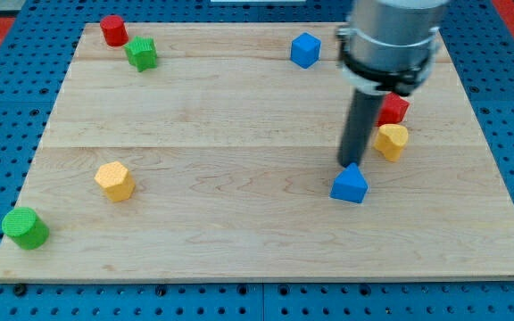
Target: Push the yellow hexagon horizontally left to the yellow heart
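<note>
My tip (347, 166) held nothing, resting just above the blue block (350, 185) near the table's middle. The yellow hexagon (114, 180) lay far toward the left edge; the yellow heart (391, 140) sat just right of the tip.

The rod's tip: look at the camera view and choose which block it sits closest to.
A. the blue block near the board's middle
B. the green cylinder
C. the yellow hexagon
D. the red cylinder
A: my tip sits right at the upper edge of the blue block, while the yellow hexagon lies far off toward the view's left.
</note>
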{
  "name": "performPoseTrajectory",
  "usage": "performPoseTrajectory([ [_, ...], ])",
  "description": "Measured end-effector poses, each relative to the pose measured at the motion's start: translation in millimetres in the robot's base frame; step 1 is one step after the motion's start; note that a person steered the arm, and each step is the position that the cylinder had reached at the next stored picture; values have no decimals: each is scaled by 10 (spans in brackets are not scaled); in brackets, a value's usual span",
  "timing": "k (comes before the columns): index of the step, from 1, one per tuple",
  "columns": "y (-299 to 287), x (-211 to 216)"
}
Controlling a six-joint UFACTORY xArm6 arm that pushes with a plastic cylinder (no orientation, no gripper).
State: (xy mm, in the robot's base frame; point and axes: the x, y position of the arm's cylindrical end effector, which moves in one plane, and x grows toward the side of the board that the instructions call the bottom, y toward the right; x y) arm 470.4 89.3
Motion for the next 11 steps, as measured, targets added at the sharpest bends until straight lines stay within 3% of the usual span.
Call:
performPoseTrajectory([
  [1,-1057,-117],
  [3,-1529,928],
  [5,-2837,591],
  [6,-2947,258],
  [7,-2539,-75],
  [9,-577,-194],
  [10,-191,89],
  [11,200,-62],
])
